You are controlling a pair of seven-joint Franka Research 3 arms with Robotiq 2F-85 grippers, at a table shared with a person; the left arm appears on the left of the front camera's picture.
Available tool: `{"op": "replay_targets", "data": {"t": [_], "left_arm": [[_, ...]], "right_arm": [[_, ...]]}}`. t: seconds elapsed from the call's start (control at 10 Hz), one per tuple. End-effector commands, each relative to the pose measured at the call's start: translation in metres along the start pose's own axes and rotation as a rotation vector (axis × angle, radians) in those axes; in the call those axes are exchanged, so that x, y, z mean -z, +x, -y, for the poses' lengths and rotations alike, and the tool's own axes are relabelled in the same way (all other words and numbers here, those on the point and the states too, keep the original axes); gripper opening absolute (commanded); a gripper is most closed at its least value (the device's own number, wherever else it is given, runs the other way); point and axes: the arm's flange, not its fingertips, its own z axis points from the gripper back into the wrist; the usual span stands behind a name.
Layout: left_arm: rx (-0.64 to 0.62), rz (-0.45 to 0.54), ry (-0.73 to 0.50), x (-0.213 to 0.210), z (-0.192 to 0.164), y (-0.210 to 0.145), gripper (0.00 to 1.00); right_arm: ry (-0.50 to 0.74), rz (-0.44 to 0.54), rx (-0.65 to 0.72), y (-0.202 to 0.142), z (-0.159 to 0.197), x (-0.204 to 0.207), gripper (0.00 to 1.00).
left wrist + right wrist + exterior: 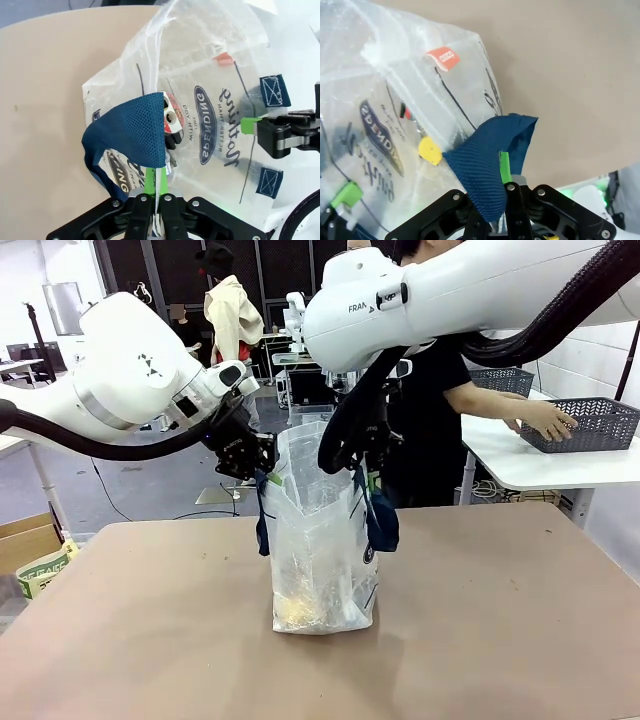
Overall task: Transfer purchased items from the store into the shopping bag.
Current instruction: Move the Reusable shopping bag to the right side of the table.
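The shopping bag [320, 530], clear plastic with navy straps, stands upright on the middle of the brown table. My left gripper [256, 468] is shut on its left rim beside a navy strap [132, 137]. My right gripper [366, 476] is shut on the opposite rim, next to the other strap [490, 160]. Between them the bag's mouth is held open. Purchased items lie in the bag: yellow pieces [300, 610] at the bottom, and a yellow piece [430, 150] seen through the plastic. The store [590, 425], a dark grey lattice basket, sits on a white side table at the far right with a person's hand [545, 420] on it.
The brown table [500, 640] spreads around the bag. A cardboard box [30, 540] sits off the table's left edge. The person stands behind the bag, turned toward the white side table [540, 465].
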Motion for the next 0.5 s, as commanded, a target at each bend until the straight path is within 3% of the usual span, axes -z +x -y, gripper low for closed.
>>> {"op": "replay_targets", "data": {"t": [0.0, 0.4], "left_arm": [[-0.009, -0.016, -0.020, 0.004, 0.008, 0.008, 0.00], [0.022, -0.039, -0.061, 0.018, 0.021, 0.018, 0.00]], "right_arm": [[0.032, 0.036, 0.019, -0.003, -0.008, 0.007, 0.00], [0.093, 0.079, 0.023, 0.009, -0.016, 0.013, 0.00]]}}
